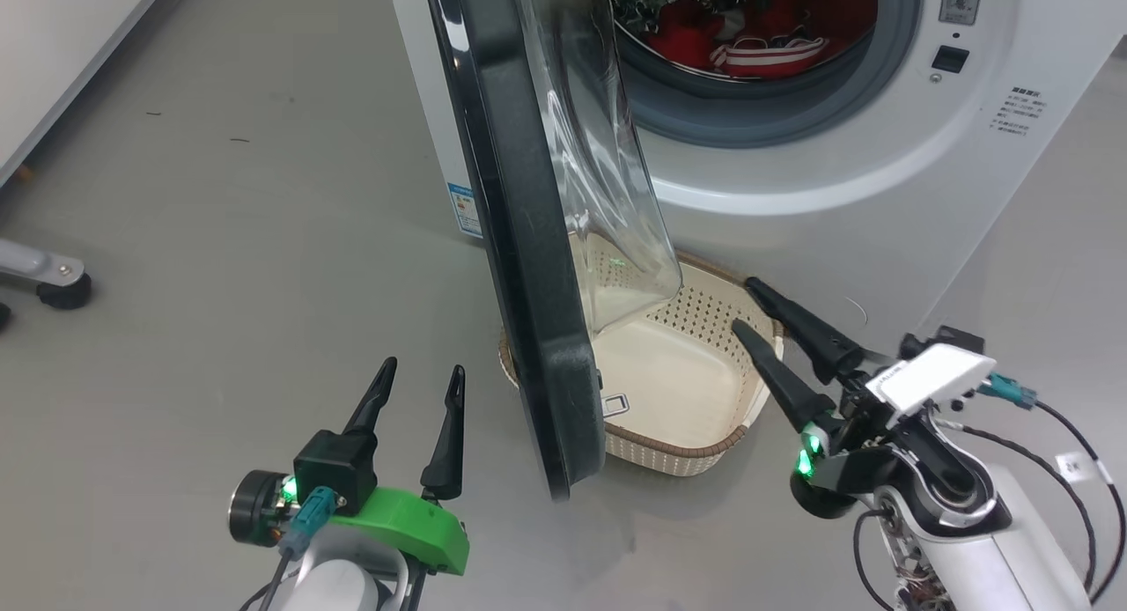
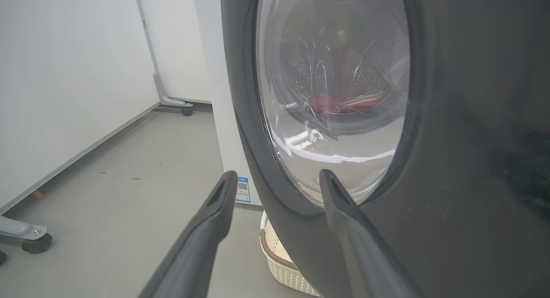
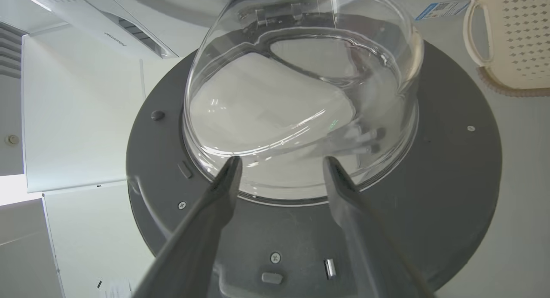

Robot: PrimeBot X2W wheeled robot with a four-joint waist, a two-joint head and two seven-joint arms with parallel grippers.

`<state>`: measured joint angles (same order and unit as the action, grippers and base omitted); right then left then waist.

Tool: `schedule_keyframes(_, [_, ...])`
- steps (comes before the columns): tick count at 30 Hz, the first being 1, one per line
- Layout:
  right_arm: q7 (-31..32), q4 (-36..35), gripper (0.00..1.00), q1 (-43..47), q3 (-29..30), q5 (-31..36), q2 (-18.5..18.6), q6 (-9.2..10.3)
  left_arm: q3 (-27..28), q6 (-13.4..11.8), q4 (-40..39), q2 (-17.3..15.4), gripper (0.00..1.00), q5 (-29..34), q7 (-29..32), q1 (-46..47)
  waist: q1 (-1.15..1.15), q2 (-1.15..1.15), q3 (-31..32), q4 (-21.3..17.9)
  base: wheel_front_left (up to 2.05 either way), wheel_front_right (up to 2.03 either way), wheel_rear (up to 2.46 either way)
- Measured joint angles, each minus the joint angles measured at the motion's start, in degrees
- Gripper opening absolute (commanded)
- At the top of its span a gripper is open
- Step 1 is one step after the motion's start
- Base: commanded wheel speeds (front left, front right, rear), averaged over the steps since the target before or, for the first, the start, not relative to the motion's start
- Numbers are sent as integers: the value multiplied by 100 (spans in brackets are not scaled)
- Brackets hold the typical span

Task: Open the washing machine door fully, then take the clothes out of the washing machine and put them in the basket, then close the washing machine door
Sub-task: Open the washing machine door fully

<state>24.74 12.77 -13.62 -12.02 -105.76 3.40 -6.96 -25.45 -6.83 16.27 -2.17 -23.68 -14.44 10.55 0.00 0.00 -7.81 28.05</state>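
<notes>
The washing machine stands at the upper right, and the washing machine door is swung out edge-on towards me, its glass bowl facing right. Red clothes with white stripes lie in the drum. The basket sits on the floor under the door and holds nothing. My left gripper is open on the door's outer side, close to the black rim, fingers apart. My right gripper hangs open over the basket's right rim, pointing at the door's inner face, nothing between its fingers.
Grey floor spreads to the left of the door. A wheeled metal leg stands at the far left below a white wall panel. The basket's handle shows beside the door in the right wrist view.
</notes>
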Motion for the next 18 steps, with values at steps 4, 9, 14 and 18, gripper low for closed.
schedule_keyframes(4, [-578,-165,100,287,339,398,0,0,21,0,0,0,100,0,0,-5,0,0,28,-26,0,0,0])
schedule_keyframes(9, [-1448,-308,100,574,572,1471,190,0,129,0,9,-2,100,7,0,-30,0,0,64,-95,0,0,0])
schedule_keyframes(14, [-2438,-350,100,945,703,2735,615,0,121,0,25,-2,100,15,0,-90,0,0,111,-179,0,0,0])
schedule_keyframes(18, [-3243,-343,100,1188,756,3742,958,-1,152,0,36,-1,100,25,0,-112,0,0,141,-230,0,0,0])
